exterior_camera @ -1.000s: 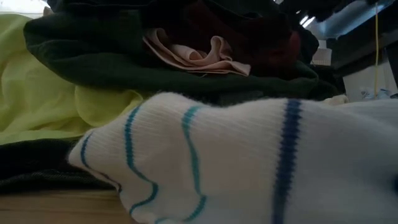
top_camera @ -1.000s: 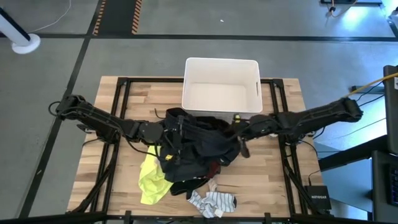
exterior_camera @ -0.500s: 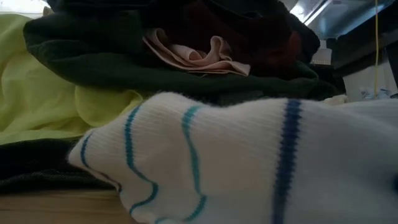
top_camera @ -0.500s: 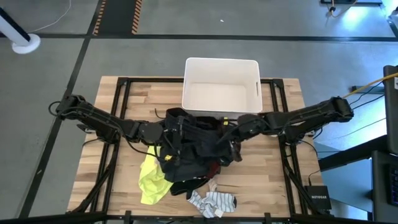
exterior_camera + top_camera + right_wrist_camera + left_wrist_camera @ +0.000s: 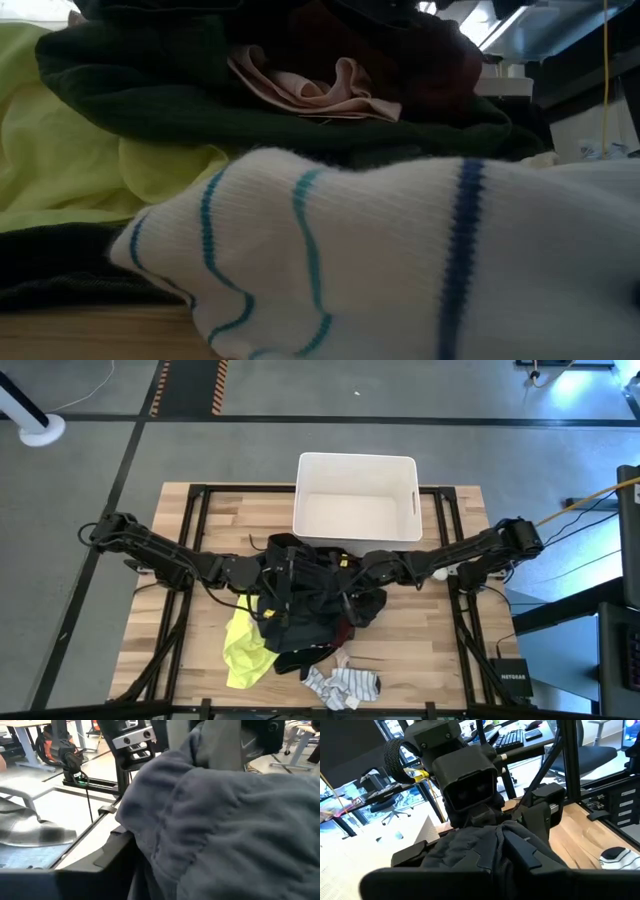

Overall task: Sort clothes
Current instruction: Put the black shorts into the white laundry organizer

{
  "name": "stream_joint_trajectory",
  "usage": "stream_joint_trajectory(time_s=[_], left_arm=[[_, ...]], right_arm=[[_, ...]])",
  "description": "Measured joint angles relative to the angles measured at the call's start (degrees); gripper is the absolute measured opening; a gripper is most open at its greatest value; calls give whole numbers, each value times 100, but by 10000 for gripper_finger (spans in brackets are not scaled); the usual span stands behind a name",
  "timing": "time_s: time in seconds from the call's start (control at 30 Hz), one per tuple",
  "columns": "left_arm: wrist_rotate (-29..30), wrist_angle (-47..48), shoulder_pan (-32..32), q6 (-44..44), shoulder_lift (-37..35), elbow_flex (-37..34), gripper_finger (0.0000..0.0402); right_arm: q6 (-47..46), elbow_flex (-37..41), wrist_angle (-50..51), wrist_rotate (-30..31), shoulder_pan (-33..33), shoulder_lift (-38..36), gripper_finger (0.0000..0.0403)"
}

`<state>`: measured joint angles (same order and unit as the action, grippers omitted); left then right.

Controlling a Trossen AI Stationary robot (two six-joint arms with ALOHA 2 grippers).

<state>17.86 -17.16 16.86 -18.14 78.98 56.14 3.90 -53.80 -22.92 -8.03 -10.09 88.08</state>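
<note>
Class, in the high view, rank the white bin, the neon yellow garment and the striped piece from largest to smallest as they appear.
1. white bin
2. neon yellow garment
3. striped piece, only slightly smaller than the yellow

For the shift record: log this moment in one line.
left gripper: shut on black fabric garment | right gripper: at same garment | white rectangular plastic bin: empty

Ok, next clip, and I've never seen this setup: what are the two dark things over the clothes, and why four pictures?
They are two robot arms at a wooden table. One camera looks down from above, one sits at tabletop height, one rides on each wrist. On the table: a white bin, a pile with a black garment, a dark green one, a neon yellow one, and a striped piece. The left gripper is shut on the black garment. The right gripper is up at the same garment; whether it grips is unclear.
</note>
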Motion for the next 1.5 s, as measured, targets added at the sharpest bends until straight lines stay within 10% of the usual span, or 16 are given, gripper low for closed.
stream_joint_trajectory(time_s=[0.37, 1.03, 1.5], left_arm=[[226, 23, -4, 71, 0, 0, 124], [436, 4874, 171, 1923, -7, 1407, 262], [257, 2889, 179, 1667, 38, 51, 263]], right_arm=[[-191, 0, 149, -7, 0, 6, 138], [-212, -7, 256, 94, 0, -18, 316], [-229, -7, 329, 96, -1, -21, 317]])
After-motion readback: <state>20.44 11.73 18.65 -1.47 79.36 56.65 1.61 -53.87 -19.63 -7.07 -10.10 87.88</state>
